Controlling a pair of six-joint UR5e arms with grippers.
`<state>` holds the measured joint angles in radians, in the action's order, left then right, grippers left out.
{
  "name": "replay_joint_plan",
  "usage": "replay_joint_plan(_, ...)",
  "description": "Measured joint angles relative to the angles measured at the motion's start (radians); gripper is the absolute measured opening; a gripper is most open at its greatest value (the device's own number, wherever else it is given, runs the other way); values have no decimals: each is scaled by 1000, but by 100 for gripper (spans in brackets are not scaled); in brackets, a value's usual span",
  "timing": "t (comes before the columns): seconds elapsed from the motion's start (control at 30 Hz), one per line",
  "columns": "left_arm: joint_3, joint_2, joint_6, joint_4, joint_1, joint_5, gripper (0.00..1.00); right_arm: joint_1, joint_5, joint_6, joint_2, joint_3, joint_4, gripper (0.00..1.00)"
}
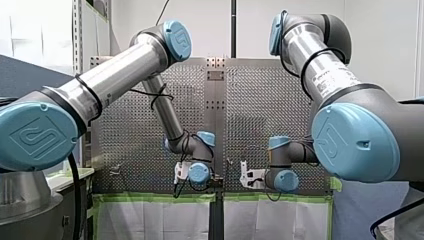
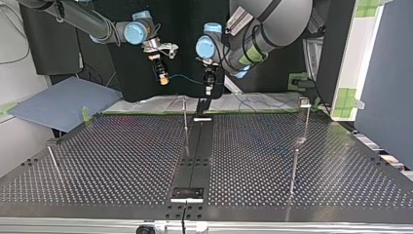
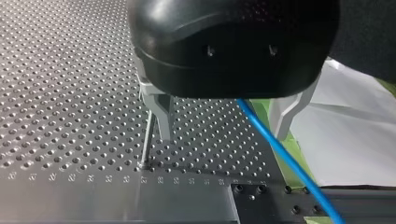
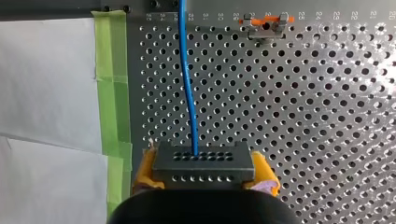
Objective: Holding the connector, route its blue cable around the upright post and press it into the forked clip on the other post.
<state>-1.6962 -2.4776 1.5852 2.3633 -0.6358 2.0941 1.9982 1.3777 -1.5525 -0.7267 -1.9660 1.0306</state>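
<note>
My right gripper (image 4: 205, 171) is shut on a black connector (image 4: 203, 161), held between its yellow pads (image 4: 145, 169). The blue cable (image 4: 187, 79) rises out of the connector's face and runs ahead over the perforated plate. In the top view this gripper (image 2: 163, 78) hangs at the back left, and the cable (image 2: 187, 78) spans across to my left gripper (image 2: 208, 89). My left gripper (image 3: 223, 135) is open, its metal fingers (image 3: 161, 116) apart, with the cable (image 3: 280, 151) passing loosely between them. A thin upright post (image 3: 147, 142) stands just beside one finger. A clip with an orange piece (image 4: 266, 24) sits ahead of the connector.
In the top view, thin posts stand on the perforated table (image 2: 122, 161): one at the centre (image 2: 185, 124), two at the right (image 2: 306, 119) (image 2: 293, 170), one at the left (image 2: 53, 161). Green tape (image 4: 112, 93) and white sheet edge the plate.
</note>
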Motion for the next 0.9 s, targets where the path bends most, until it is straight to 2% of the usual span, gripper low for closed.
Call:
replay_joint_plan(0.2,0,0,-15,-10,-4,5,96,1,0,1,0,0,-2,2)
replay_joint_plan(0.27,0,0,-17,-13,-4,5,88,1,0,1,0,0,-3,2)
replay_joint_plan(0.3,0,0,-17,-16,-5,5,88,1,0,1,0,0,-3,2)
replay_joint_plan(0.37,0,0,-17,-20,-5,5,78,2,0,1,0,0,-3,2)
replay_joint_plan(0.4,0,1,-18,-22,-6,6,78,2,0,1,0,0,-3,2)
replay_joint_plan(0.47,0,1,-19,-25,-7,12,54,2,0,1,1,0,-3,2)
replay_joint_plan(0.5,0,0,-20,-27,-8,17,54,2,0,1,1,0,-3,2)
replay_joint_plan(0.57,0,0,-20,-28,-9,23,31,3,0,2,1,0,-3,2)
replay_joint_plan(0.6,0,0,-20,-30,-9,24,31,3,0,2,1,0,-3,2)
replay_joint_plan(0.63,0,0,-20,-32,-10,25,20,4,0,2,1,0,-3,2)
replay_joint_plan(0.67,0,0,-20,-35,-10,25,14,4,0,2,1,0,-3,2)
replay_joint_plan(0.7,0,0,-19,-37,-10,25,14,4,0,2,1,0,-3,2)
replay_joint_plan(0.77,0,0,-18,-40,-10,26,4,4,0,2,1,0,-3,2)
replay_joint_plan(0.9,0,0,-10,-43,-10,25,2,4,0,2,2,0,-2,2)
